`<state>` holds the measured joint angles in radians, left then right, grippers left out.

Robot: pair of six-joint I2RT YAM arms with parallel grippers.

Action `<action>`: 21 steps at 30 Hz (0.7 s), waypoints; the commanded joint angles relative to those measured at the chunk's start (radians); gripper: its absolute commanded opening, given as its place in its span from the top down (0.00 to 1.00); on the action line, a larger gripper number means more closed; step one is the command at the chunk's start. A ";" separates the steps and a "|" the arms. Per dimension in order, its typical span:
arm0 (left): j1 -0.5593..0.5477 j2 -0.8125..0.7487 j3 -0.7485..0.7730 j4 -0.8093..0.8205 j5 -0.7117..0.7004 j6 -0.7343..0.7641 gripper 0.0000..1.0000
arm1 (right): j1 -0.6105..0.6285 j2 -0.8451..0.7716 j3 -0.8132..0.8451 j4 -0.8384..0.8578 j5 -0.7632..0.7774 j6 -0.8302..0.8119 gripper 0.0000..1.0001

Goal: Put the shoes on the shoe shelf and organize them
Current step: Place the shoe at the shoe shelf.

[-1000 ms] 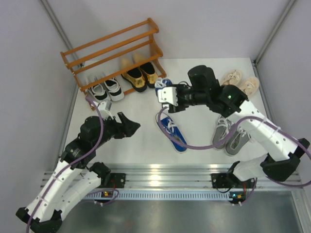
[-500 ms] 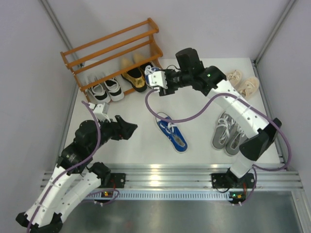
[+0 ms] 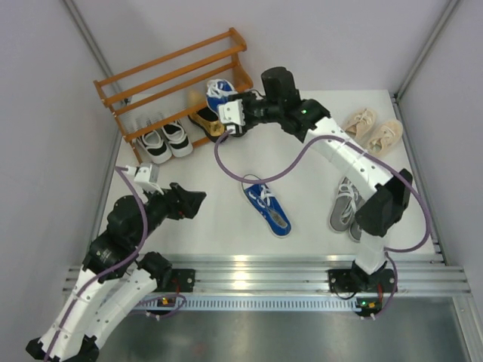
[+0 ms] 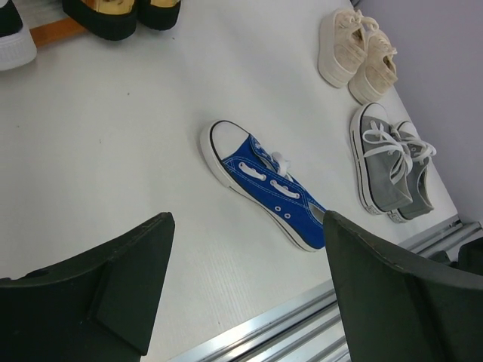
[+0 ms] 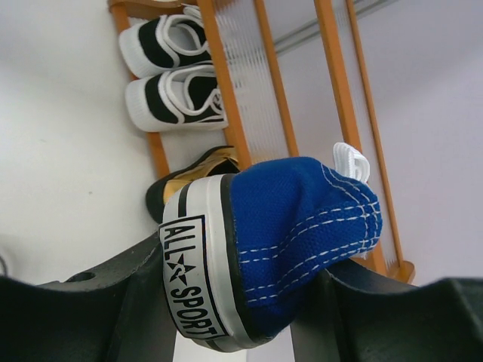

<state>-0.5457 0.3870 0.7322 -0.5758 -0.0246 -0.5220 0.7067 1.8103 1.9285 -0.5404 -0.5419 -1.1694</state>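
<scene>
Above: the right claw (image 3: 230, 115) holds a blue sneaker (image 3: 219, 89) at the shelf (image 3: 173, 64), upper centre; black-and-white sneakers (image 3: 164, 141) and gold loafers (image 3: 202, 121) sit shelved. Left wrist: the left claw (image 4: 245, 222) gapes empty; the other blue sneaker (image 4: 264, 185), grey sneakers (image 4: 389, 170) and beige shoes (image 4: 358, 53) wait on the bench (image 4: 113, 151). Right wrist: heel clamped.

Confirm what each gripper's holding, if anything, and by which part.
Right gripper holds a blue sneaker by its heel, a finger on each side, near the shoe shelf. Left gripper is open and empty.

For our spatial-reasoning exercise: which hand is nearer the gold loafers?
Right. The right hand, gripping a blue sneaker, hovers just beside the gold loafers; the left hand is well away, toward the near edge.
</scene>
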 commanded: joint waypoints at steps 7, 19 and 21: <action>0.003 -0.063 -0.031 0.042 -0.064 0.031 0.14 | -0.009 0.177 0.084 0.509 -0.010 0.080 1.00; 0.003 -0.086 -0.060 0.040 -0.061 0.071 0.14 | -0.007 0.357 0.095 0.874 0.076 0.106 1.00; 0.003 -0.094 -0.070 0.039 -0.060 0.073 0.14 | -0.009 0.377 0.086 0.927 0.069 0.099 1.00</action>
<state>-0.5457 0.3115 0.6773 -0.5762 -0.0765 -0.4740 0.7063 2.1918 1.9514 0.0963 -0.4667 -1.0451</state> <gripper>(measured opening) 0.863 0.489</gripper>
